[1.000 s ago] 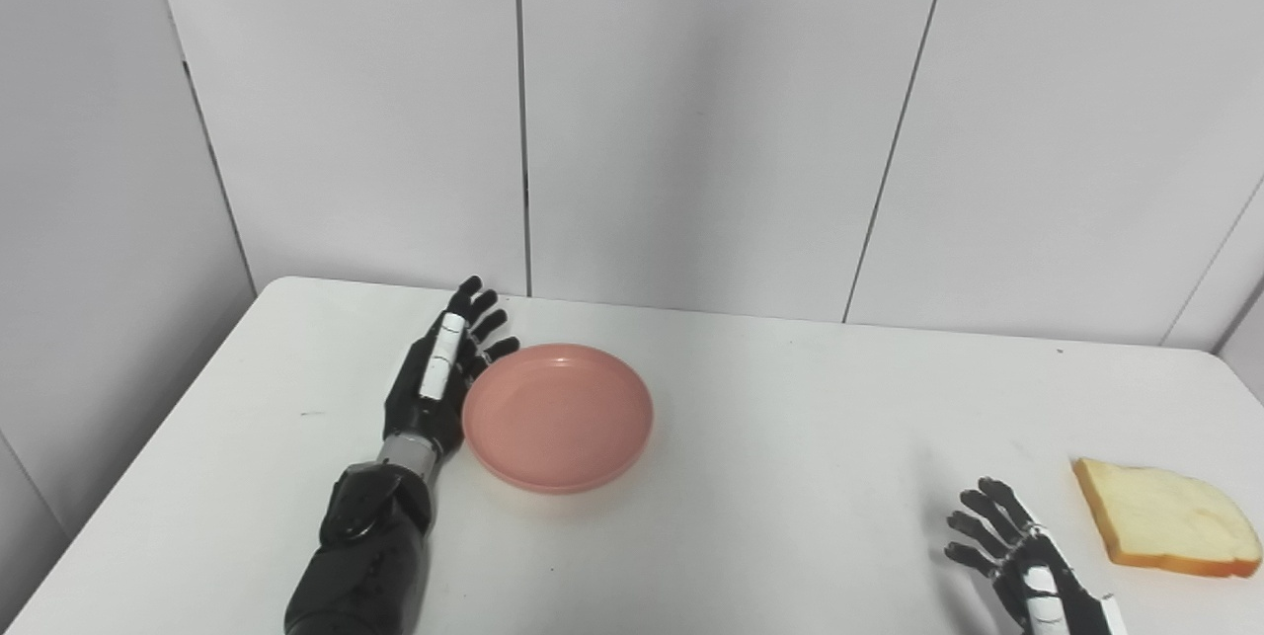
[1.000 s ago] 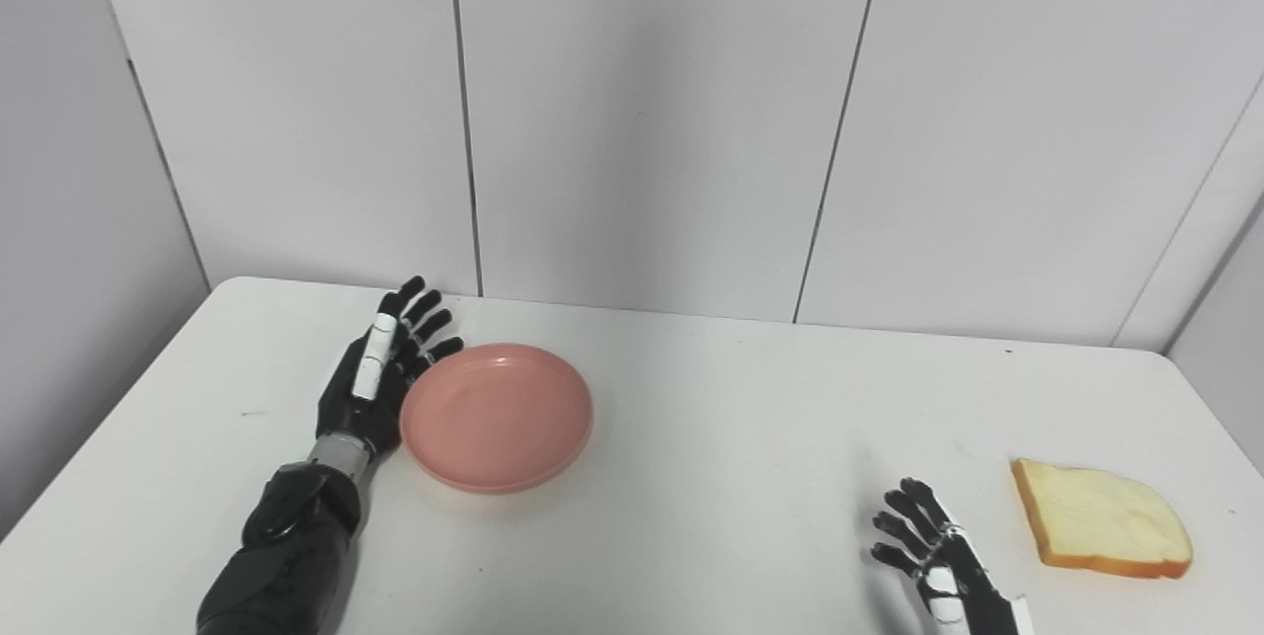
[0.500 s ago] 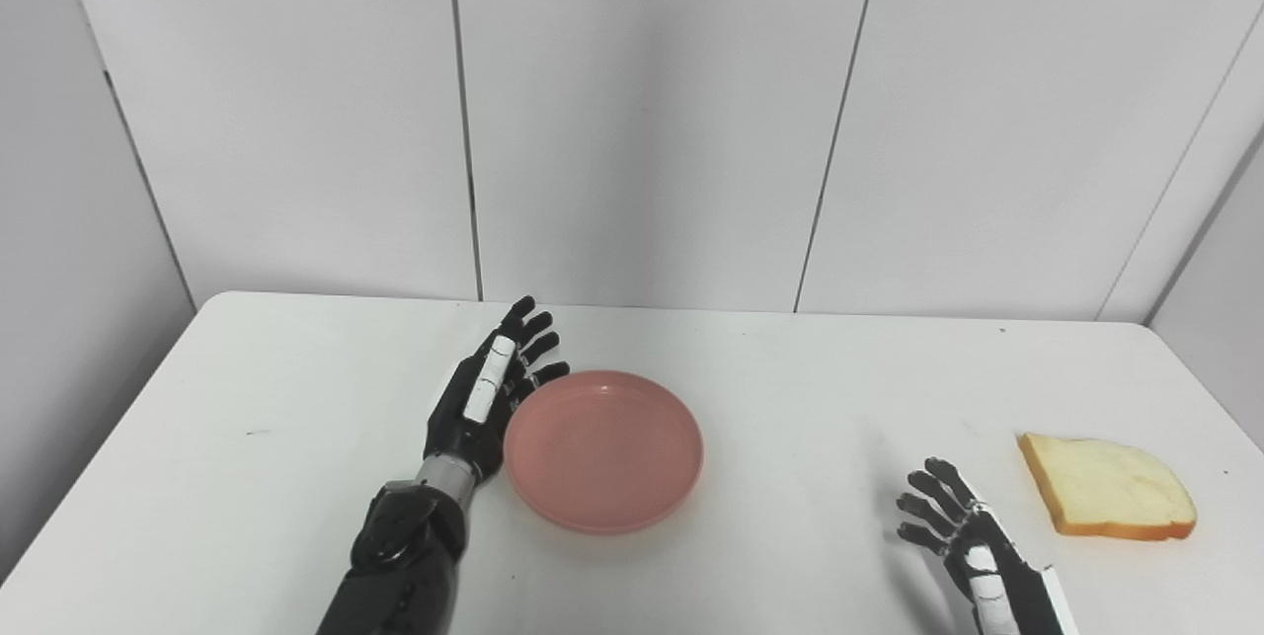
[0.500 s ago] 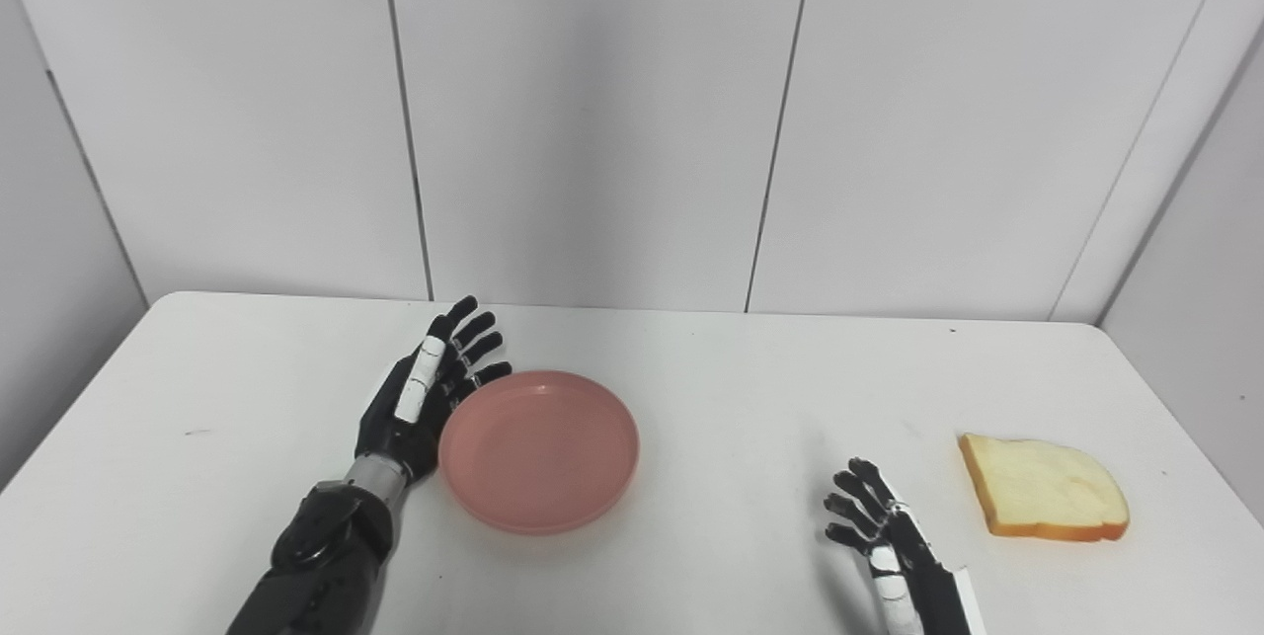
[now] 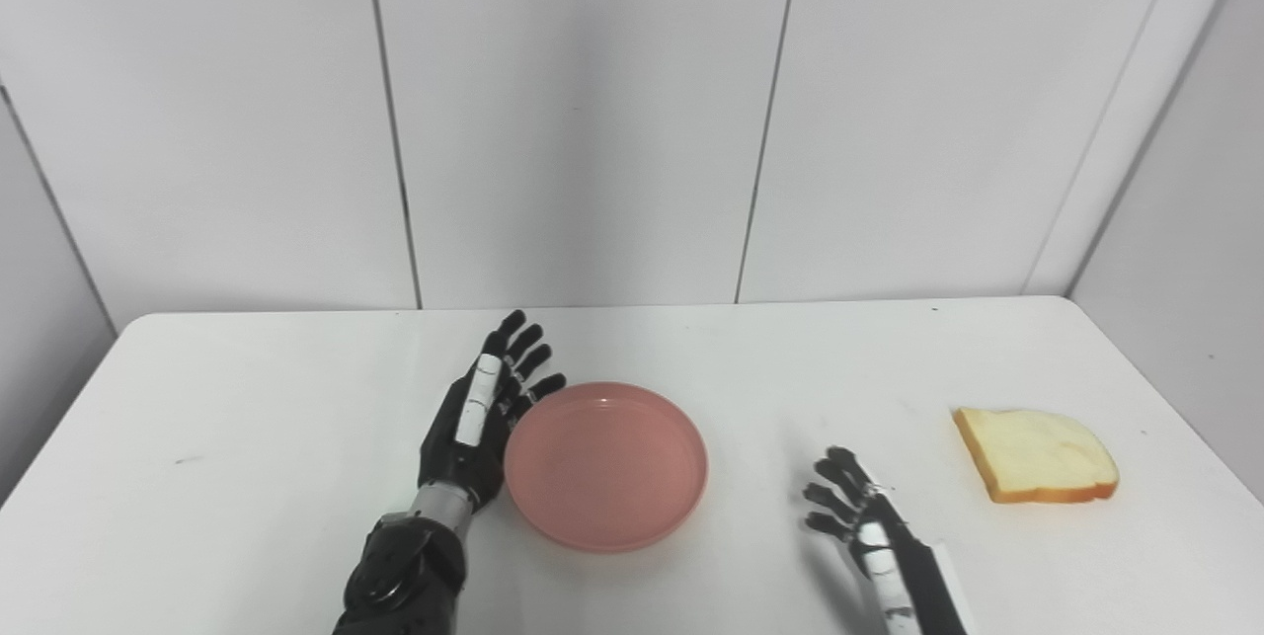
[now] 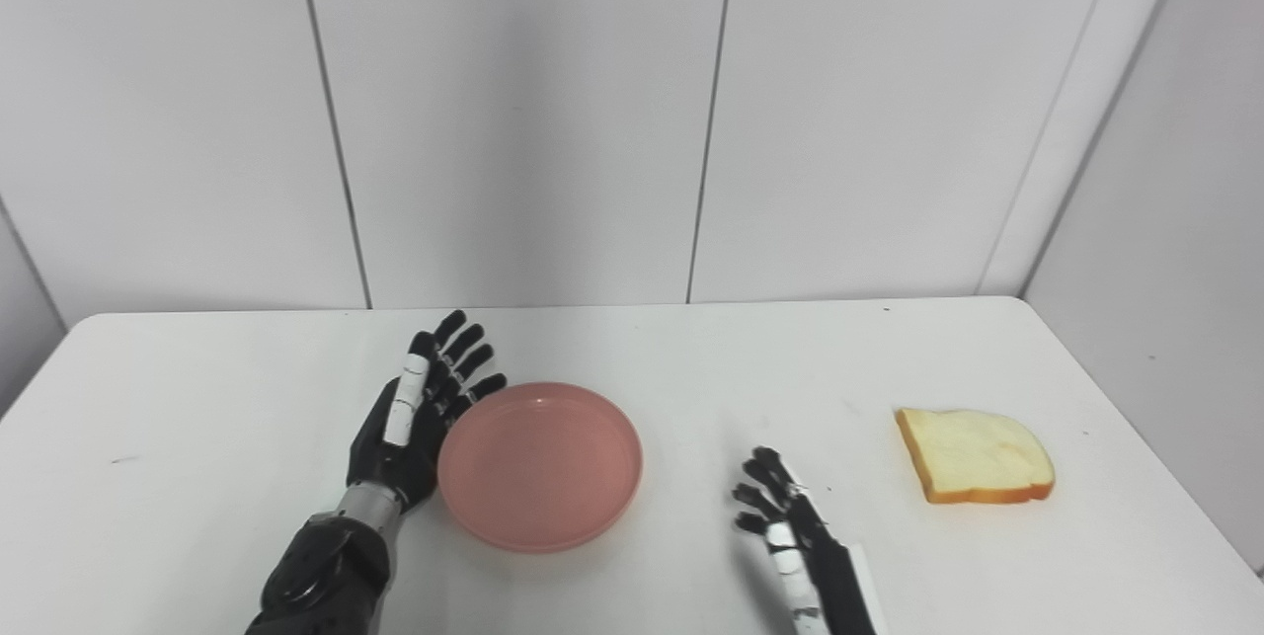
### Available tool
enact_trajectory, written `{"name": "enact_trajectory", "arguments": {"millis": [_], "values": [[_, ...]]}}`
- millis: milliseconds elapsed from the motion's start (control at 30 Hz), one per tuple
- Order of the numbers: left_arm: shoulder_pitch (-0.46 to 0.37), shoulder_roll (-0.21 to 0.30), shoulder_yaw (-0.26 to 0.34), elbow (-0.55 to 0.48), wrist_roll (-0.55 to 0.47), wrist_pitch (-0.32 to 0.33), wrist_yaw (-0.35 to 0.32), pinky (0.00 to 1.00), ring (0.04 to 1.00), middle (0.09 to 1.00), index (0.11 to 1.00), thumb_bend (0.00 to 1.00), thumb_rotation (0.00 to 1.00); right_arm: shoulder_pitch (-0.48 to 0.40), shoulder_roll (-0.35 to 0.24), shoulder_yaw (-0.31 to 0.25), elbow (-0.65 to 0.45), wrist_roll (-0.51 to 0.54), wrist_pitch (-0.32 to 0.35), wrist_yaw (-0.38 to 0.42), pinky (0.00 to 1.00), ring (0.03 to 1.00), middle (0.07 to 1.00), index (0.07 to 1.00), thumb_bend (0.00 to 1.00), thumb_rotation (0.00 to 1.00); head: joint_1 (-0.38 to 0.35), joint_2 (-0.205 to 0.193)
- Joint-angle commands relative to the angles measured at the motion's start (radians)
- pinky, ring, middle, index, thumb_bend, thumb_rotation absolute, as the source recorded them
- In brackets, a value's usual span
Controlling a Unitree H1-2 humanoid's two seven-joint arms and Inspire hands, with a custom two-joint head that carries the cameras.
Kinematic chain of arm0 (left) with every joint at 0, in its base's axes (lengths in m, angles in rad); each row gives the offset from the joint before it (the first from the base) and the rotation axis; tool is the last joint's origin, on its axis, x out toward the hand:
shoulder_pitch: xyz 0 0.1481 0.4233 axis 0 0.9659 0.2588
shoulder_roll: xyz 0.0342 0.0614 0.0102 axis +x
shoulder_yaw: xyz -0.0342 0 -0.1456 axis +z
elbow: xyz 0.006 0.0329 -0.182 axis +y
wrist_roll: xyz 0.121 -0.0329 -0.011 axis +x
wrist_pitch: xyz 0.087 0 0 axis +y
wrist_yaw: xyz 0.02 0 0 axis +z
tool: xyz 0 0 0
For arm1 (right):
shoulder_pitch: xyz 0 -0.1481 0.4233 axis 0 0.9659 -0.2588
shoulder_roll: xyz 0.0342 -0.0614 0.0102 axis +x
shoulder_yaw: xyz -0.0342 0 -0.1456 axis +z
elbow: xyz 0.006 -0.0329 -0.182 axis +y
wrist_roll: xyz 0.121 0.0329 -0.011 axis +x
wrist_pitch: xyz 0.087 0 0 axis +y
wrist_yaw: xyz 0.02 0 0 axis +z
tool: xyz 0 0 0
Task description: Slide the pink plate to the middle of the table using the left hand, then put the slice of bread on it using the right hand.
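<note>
I am at the sliding step: my left hand (image 5: 481, 418), fingers spread and holding nothing, stands on edge against the left rim of the pink plate (image 5: 605, 464), which sits near the middle of the white desk (image 5: 247, 437). By my judgement the push is nearly done, so next my right hand (image 5: 857, 528), open with fingers apart, must reach right to the slice of bread (image 5: 1034, 454), lying well apart from it near the desk's right edge.

This looked like a lab test cell. A plain white table (image 5: 247, 437) stood boxed in by bare white wall panels (image 5: 573, 112).
</note>
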Motion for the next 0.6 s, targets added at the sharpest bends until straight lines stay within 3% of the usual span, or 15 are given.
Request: {"name": "enact_trajectory", "arguments": {"millis": [0, 333, 433, 567], "values": [[0.052, -0.019, -0.008, 0.03, -0.005, -0.005, -0.019, 0.81, 0.925, 0.943, 0.914, 0.93, 0.74, 0.061, 0.085, 0.04, 0.049, -0.001, 0.025, -0.017, 0.79, 0.827, 0.885, 0.892, 0.8, 1.0, -0.006, 0.003], [0.054, -0.015, -0.005, 0.032, -0.006, 0.003, -0.022, 0.82, 0.92, 0.94, 0.907, 0.94, 0.72, 0.054, 0.072, 0.058, 0.045, -0.024, 0.009, -0.042, 0.82, 0.855, 0.91, 0.927, 0.77, 1.0, -0.06, 0.005], [0.052, -0.013, -0.006, 0.036, -0.004, -0.001, -0.022, 0.82, 0.923, 0.94, 0.911, 0.94, 0.73, 0.053, 0.064, 0.044, 0.031, -0.014, 0.001, -0.047, 0.81, 0.861, 0.915, 0.932, 0.76, 0.89, -0.078, 0.006], [0.045, -0.011, -0.002, 0.047, -0.007, -0.004, -0.021, 0.82, 0.927, 0.946, 0.912, 0.93, 0.73, 0.051, 0.045, 0.006, -0.047, 0.017, 0.042, -0.057, 0.82, 0.86, 0.912, 0.932, 0.79, 0.84, -0.1, 0.004]]}}
